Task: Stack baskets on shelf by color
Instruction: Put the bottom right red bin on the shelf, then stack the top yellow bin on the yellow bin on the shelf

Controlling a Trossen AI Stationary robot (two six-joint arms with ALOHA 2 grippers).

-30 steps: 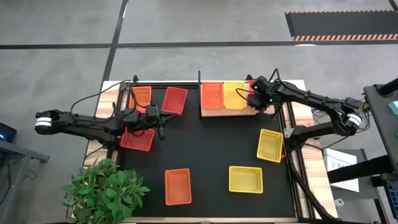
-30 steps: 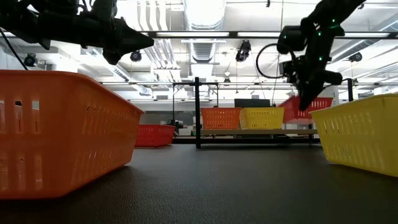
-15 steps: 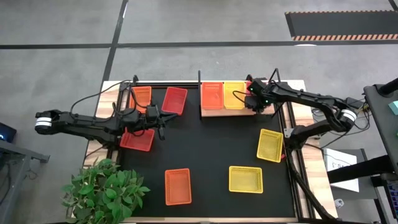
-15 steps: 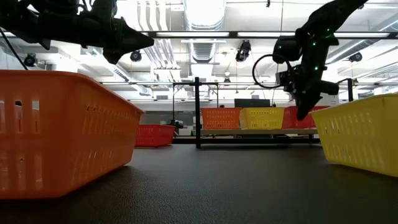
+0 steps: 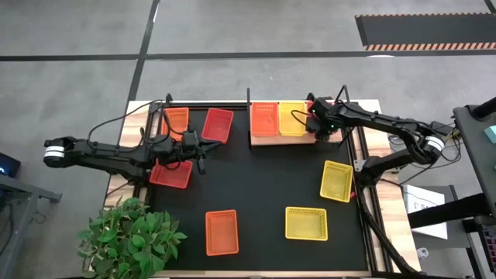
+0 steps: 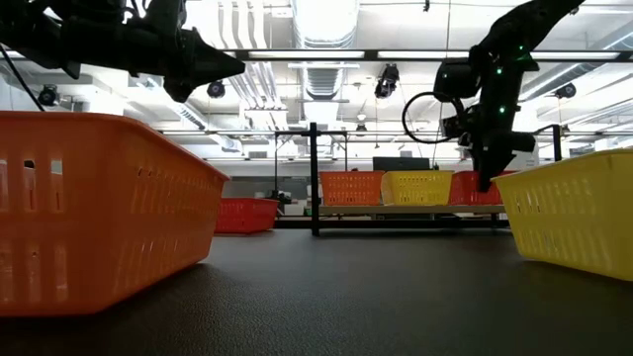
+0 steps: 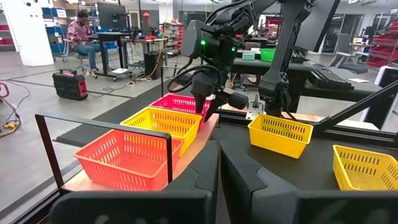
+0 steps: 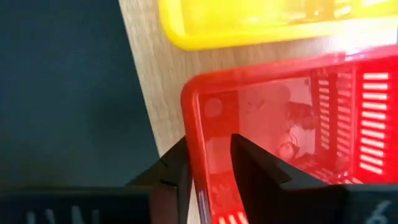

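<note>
The shelf [image 5: 283, 140], a light-brown board with black posts, stands at the table's far middle. An orange basket [image 5: 264, 118], a yellow basket [image 5: 292, 118] and a red basket [image 6: 470, 188] sit on it in a row by their bottoms. The red one is at the shelf's right end. My right gripper [image 5: 319, 128] stands over the red basket's near end, partly open around its wall. My left gripper [image 5: 200, 147] is shut and empty. It hovers above the mat on the left, between two loose red baskets [image 5: 218, 125] [image 5: 171, 173]. My right gripper straddles the red basket's end wall near a corner [image 8: 194, 155], with one finger [image 8: 177, 177] outside it and one finger [image 8: 255, 171] inside. The fingers come from above, pointing down. The basket sits level, its bottom on the shelf board beside the yellow basket.
Loose on the black mat are an orange basket [image 5: 177, 120] at the far left, an orange one [image 5: 221, 232] and a yellow one [image 5: 306, 223] near the front, and a yellow one [image 5: 337, 180] at the right. A potted plant [image 5: 128, 236] stands at the near left corner.
My right gripper has come down with the red basket and moved a little toward the yellow basket. The basket hung tilted above the shelf's right end a second ago and now sits level on the board.
</note>
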